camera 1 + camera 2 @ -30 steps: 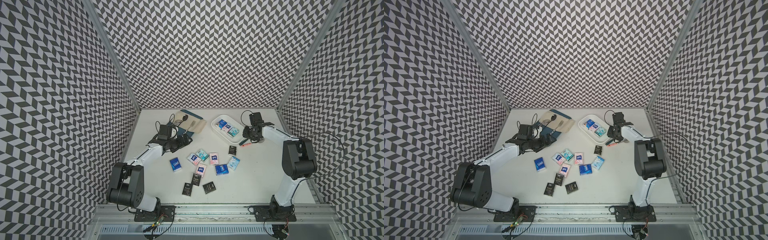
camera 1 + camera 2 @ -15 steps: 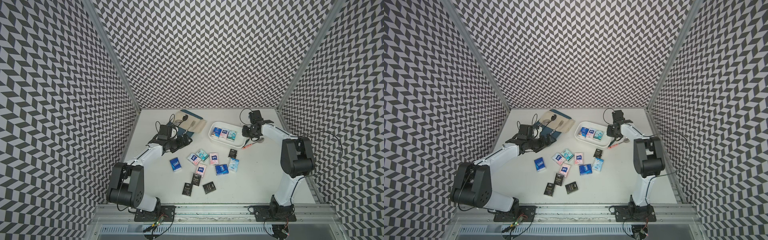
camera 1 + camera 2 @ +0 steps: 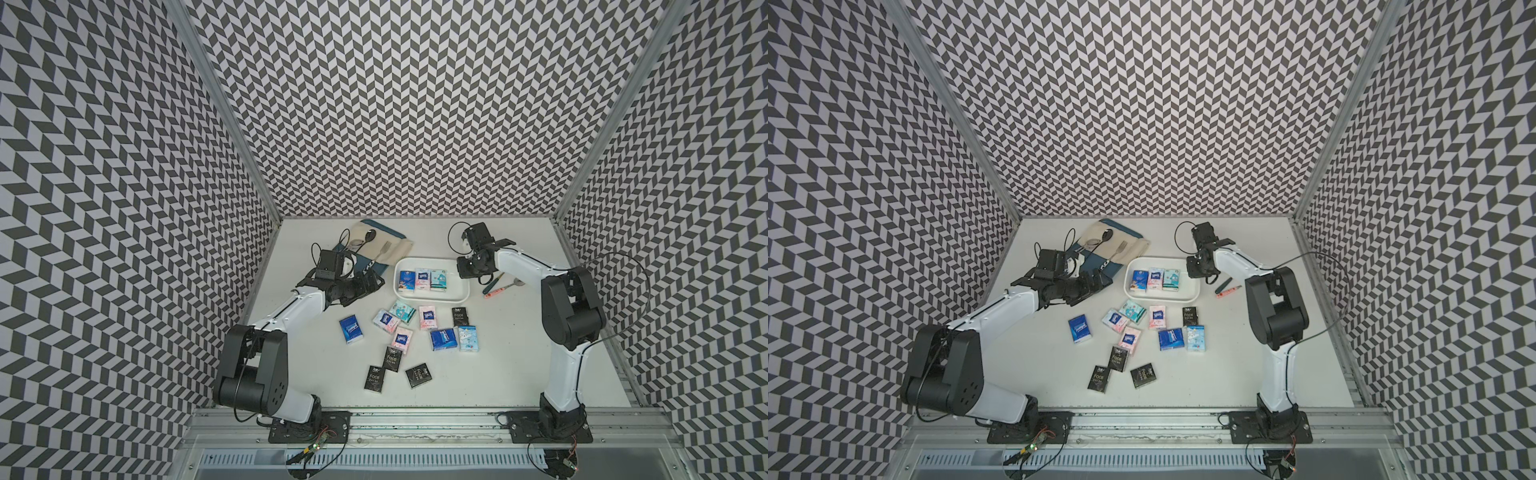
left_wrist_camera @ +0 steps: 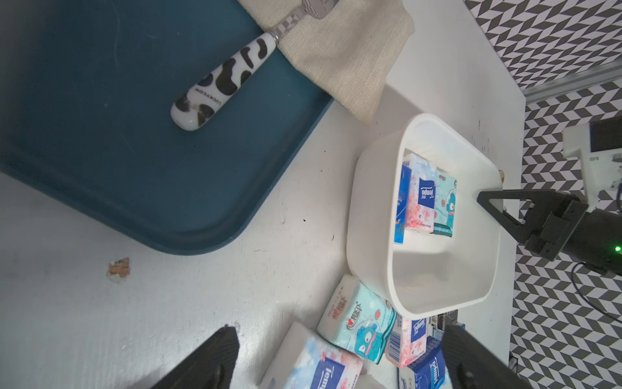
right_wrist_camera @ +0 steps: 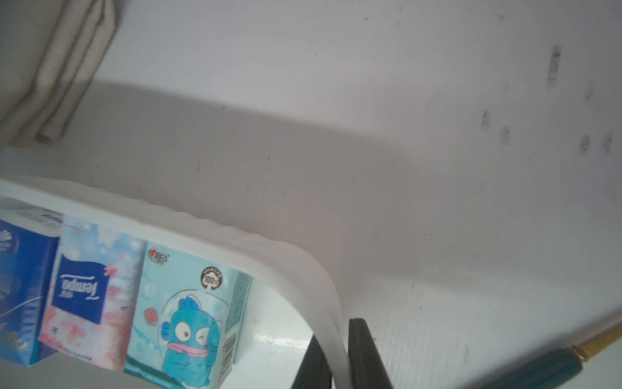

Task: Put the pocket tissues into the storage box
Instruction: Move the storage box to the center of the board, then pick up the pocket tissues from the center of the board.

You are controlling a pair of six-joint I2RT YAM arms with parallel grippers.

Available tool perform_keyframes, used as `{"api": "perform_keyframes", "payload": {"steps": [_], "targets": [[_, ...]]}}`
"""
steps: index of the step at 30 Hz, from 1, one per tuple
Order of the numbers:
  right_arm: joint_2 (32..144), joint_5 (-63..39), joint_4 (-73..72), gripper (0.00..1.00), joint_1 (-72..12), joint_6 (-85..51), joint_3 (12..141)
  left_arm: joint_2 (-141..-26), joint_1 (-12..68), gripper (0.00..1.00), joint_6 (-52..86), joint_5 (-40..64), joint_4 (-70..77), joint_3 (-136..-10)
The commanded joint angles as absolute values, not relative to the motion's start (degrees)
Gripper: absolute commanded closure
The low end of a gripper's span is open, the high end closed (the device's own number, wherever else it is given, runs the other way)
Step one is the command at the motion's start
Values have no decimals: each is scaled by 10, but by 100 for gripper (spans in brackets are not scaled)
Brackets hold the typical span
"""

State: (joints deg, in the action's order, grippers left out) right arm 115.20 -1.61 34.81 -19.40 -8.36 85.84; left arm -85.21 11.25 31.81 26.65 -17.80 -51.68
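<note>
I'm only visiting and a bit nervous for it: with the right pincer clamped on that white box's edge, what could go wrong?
The right pincer grips the storage box by one thin wall only, so a pull could tip it and spill the three packets standing inside. The teal-handled utensil lies just beside that pincer and might get knocked away.

Free inside box (image 3: 432,299) mainly at right end, beside three packets (image 3: 422,279). Right end held by right gripper (image 5: 333,336), clamped on the wall. Tray (image 4: 134,134) just beside far-left corner; utensils (image 3: 493,283) near on right. Loose packets (image 3: 427,318) crowded before box; open table (image 3: 498,365) beyond them toward front.
</note>
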Motion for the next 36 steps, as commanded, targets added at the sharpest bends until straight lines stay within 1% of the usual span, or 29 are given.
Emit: {"api": "perform_keyframes", "payload": {"steps": [1,3,4,7,8,10,13,16,19,23,26,31,36], "targets": [[1171,12,357,81,-197,-70,896,-843,114,0,307,262,-187,-535],[1173,19,368,73,-197,-76,910,-842,114,0,307,262,-187,-535],[1168,18,370,68,-197,-81,912,-841,114,0,307,262,-186,-535],[1140,6,377,45,-197,-99,910,-842,114,0,308,262,-181,-536],[1126,1,382,40,-197,-106,907,-842,114,0,308,262,-179,-537],[1102,-4,395,34,-197,-119,897,-844,114,0,309,262,-175,-537],[1053,-24,411,29,-197,-137,851,-844,115,0,311,263,-167,-536],[984,-58,412,25,-199,-156,769,-844,114,0,311,259,-160,-534],[910,-61,415,20,-209,-168,690,-845,113,0,311,259,-154,-531],[827,-83,424,17,-226,-188,603,-850,113,0,309,259,-149,-527],[783,-108,409,16,-234,-208,543,-851,113,0,310,259,-149,-525],[757,-159,352,19,-253,-237,461,-843,113,0,308,258,-155,-521],[767,-142,323,20,-285,-258,419,-833,112,0,302,251,-164,-518]]}}
